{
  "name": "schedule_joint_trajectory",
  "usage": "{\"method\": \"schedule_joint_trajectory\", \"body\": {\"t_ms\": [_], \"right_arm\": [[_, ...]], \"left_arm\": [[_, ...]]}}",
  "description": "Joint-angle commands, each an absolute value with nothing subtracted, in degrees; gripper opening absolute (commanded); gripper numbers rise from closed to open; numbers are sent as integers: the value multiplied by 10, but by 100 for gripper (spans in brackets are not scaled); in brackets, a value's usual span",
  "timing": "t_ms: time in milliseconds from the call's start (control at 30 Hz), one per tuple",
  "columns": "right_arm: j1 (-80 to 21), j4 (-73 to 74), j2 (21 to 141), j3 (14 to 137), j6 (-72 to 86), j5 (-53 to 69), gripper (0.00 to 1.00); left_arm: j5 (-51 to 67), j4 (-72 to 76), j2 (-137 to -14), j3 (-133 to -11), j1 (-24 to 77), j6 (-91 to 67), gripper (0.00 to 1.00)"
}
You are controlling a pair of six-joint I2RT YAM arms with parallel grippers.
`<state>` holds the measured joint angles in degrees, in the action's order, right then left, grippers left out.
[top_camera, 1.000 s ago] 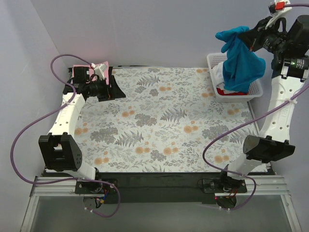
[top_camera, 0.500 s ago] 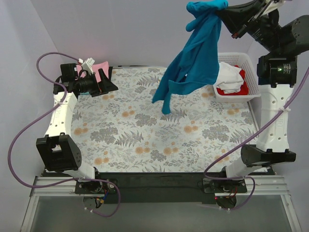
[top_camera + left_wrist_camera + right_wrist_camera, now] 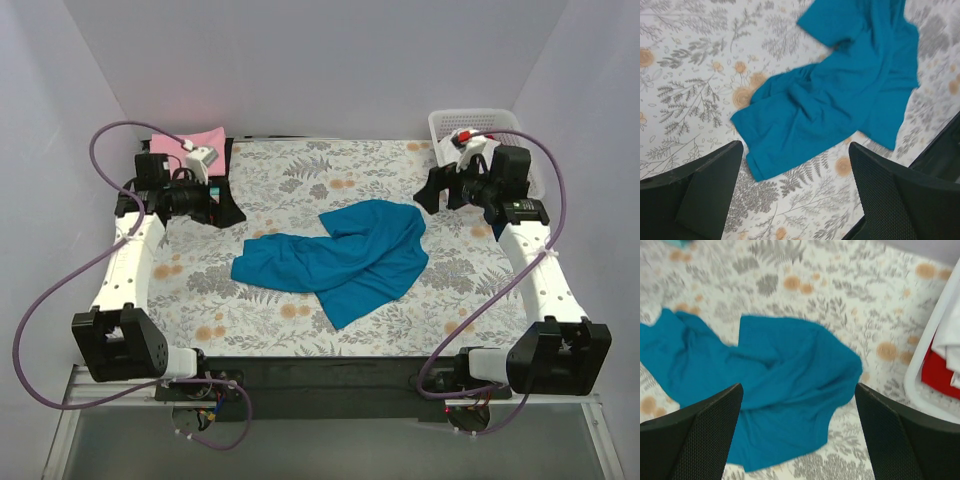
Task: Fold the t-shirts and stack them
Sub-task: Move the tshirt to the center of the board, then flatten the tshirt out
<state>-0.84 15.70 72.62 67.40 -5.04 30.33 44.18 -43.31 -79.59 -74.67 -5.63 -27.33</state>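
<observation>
Teal t-shirt (image 3: 340, 258) is no longer hanging from the right gripper (image 3: 433, 190); it's now lying crumpled mid-table. Right gripper and left gripper (image 3: 228, 200) are hovering either side of it, jaws spread wide, gripping nothing. Looks like flattening is coming next, then folding.

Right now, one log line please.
teal t-shirt: crumpled on table cloth, unfolded | left gripper: open, empty | right gripper: open, empty | basket: red cloth, white cloth inside
</observation>
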Motion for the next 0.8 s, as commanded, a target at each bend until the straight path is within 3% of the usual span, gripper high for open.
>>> {"method": "schedule_joint_trajectory", "body": {"t_ms": [0, 100, 300, 467, 767], "right_arm": [[-11, 268, 719, 671, -211, 297, 98], [-18, 349, 748, 654, -266, 283, 98], [-54, 371, 767, 570, -330, 245, 84], [-112, 364, 809, 562, -323, 233, 66], [-289, 309, 847, 527, -291, 200, 60]], "left_arm": [[372, -494, -766, -687, -11, -101, 86], [325, -489, -757, -626, 26, -51, 84], [286, -455, -800, -577, 72, -53, 71], [243, -409, -852, -570, 100, -84, 67], [177, -349, -938, -612, 105, -165, 62]]}}
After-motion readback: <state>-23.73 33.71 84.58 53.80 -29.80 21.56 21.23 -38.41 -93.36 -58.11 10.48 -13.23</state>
